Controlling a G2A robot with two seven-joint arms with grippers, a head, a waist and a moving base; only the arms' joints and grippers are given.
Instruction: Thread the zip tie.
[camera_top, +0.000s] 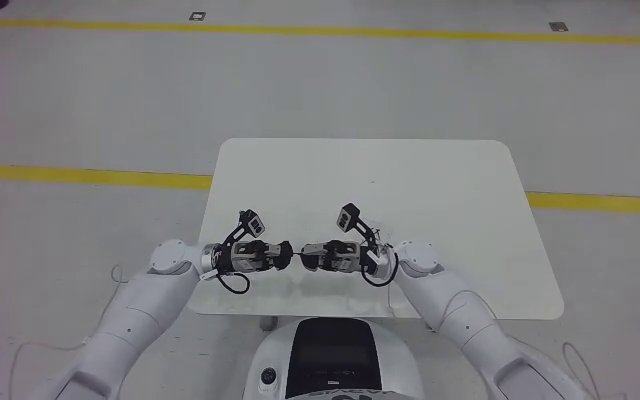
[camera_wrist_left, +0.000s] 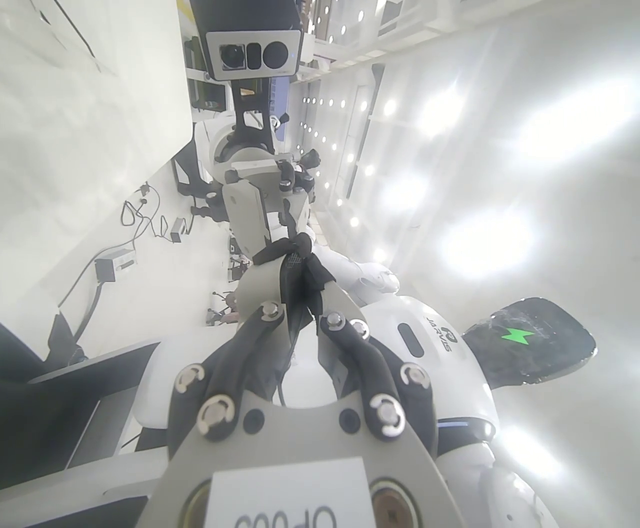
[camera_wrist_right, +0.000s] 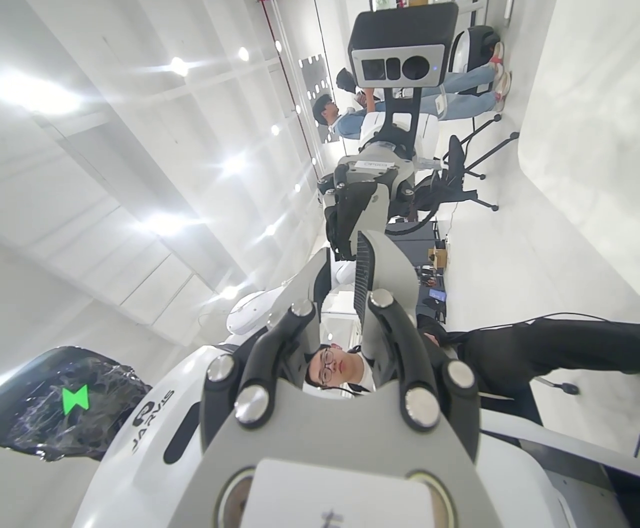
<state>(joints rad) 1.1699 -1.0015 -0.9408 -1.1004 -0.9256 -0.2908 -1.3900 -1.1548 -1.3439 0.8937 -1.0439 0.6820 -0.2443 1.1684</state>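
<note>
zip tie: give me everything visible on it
The zip tie is a thin black plastic-looking strap, clamped between the fingers of the left pincer, over the table's near edge. It runs toward the right pincer, which faces the left tip to tip. Head and threading cannot be made out.

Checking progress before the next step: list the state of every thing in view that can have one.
zip tie, held up in the air between the two grippers; threaded or not, cannot tell.
left gripper, shut on the zip tie.
right gripper, raised, facing the left gripper tip to tip.
</note>
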